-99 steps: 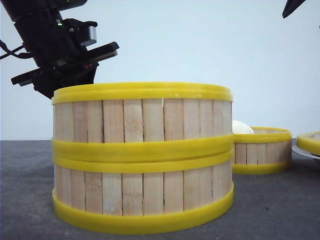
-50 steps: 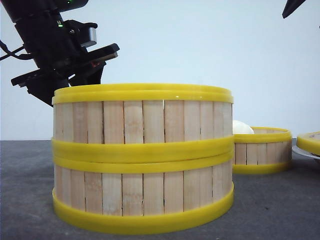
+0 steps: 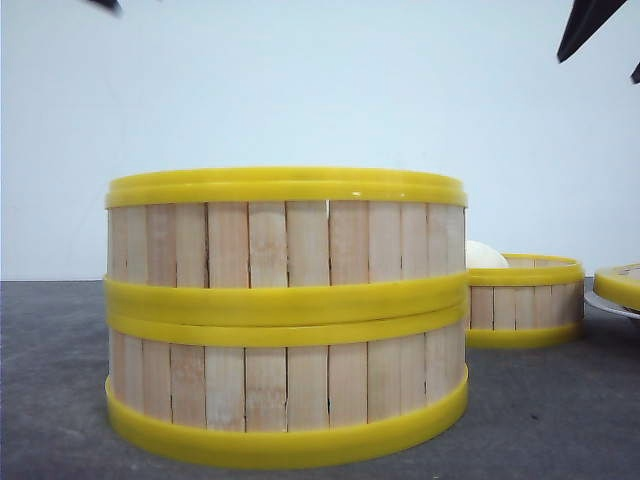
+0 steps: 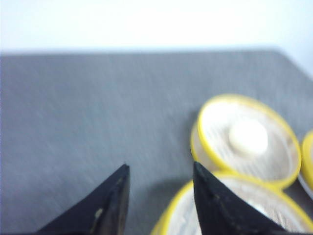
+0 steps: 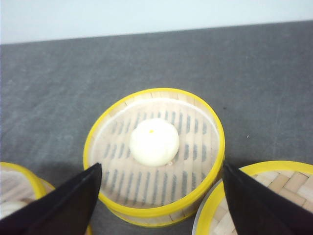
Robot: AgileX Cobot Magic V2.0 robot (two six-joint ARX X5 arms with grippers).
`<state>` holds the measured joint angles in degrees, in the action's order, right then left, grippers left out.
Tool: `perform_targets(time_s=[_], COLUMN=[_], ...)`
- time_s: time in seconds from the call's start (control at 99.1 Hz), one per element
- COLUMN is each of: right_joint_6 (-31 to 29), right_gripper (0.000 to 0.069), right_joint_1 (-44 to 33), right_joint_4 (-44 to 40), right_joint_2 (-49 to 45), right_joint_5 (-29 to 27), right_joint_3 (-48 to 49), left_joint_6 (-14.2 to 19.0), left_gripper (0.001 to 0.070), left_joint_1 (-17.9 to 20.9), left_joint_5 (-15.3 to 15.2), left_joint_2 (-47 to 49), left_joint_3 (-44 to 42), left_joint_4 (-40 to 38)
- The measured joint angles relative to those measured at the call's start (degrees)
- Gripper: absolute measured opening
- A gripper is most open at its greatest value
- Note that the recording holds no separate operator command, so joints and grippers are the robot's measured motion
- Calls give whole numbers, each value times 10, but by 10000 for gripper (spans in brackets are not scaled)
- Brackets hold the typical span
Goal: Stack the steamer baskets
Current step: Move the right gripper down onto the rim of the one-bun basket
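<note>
Two steamer baskets are sitting one on top of the other near the front of the grey worktop [image 3: 560, 420]: the upper basket [image 3: 286, 235] is resting squarely on the lower basket [image 3: 286, 385], their yellow rims meeting in a double band around the middle. Both are showing walls of pale upright bamboo slats between glossy yellow hoops. The third basket [image 5: 154, 154] is standing alone on the worktop, behind and to the right of the stack and apart from it, and it is holding a round white bun [image 5: 153, 141] with a small yellow dot on its slatted floor.

In the front view the stack is hiding most of the bun and the left part of the third basket. The left wrist picture is blurring everything, so the weave and rims there are hard to read.

At the right edge, a flat yellow lid [image 5: 259, 196] with a woven bamboo centre is lying just beside the third basket, cut off by the frame; it is resting on a white plate [image 3: 610, 303].

The left claw [image 4: 159, 171] is hanging above the edge of the stack with its fingers apart, gripping nothing. The right claw [image 5: 159, 181] is hovering over the third basket, its fingers spread wide, clear of the rim.
</note>
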<state>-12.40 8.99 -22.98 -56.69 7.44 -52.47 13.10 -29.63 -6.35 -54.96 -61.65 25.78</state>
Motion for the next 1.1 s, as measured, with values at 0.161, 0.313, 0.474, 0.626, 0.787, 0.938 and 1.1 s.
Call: perform_targets(time_s=[0.161, 0.313, 0.474, 0.626, 0.787, 0.938, 1.1], right_joint_6=[6, 23, 32, 32, 32, 32, 32], right_gripper=[485, 485, 485, 484, 484, 445, 362], right_joint_1=[-1, -5, -23, -37, -38, -38, -39], right_joint_4=[-23, -44, -38, -33, -21, 10, 33], right_joint_2=[-79, -158, -241, -325, -391, -423, -444], right_joint_5=[-13, -47, -58, -58, -59, -59, -60], right_joint_3=[-51, -101, -137, -160, -169, -170, -173], left_joint_6=[3, 37, 63, 71, 73, 74, 75], left_gripper=[236, 236, 236, 236, 235, 234, 234], left_joint_1=[0, -2, -11, -13, -13, -13, -13], left_joint_5=[-16, -2, 37, 74, 93, 93, 93], left_joint_2=[91, 172, 249, 305, 342, 364, 366], left_joint_3=[80, 206, 230, 226, 226, 226, 226], left_joint_4=[-32, -25, 20, 33, 40, 47, 74])
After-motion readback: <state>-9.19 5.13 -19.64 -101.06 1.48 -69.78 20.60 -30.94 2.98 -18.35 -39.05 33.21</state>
